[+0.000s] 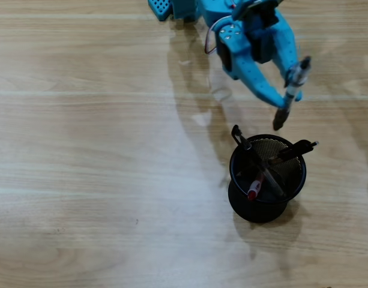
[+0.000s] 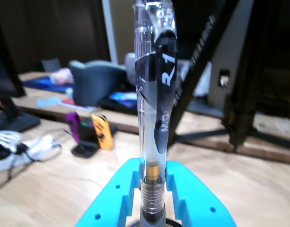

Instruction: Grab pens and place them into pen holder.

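With three pens already standing in the pen holder (image 1: 266,180) on the table (image 1: 99,180), your tool (image 1: 287,96) is clamped on the last pen (image 1: 290,95) — held just above and beside the rim — leaving only its drop-in.

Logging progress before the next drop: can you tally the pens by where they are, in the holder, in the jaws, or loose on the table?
In the pen holder: 3, namely a red pen and two black pens.
Gripped between the jaws of the gripper: 1, a clear-barrelled pen.
Loose on the table: 0 seen.
Total: 4 pens.
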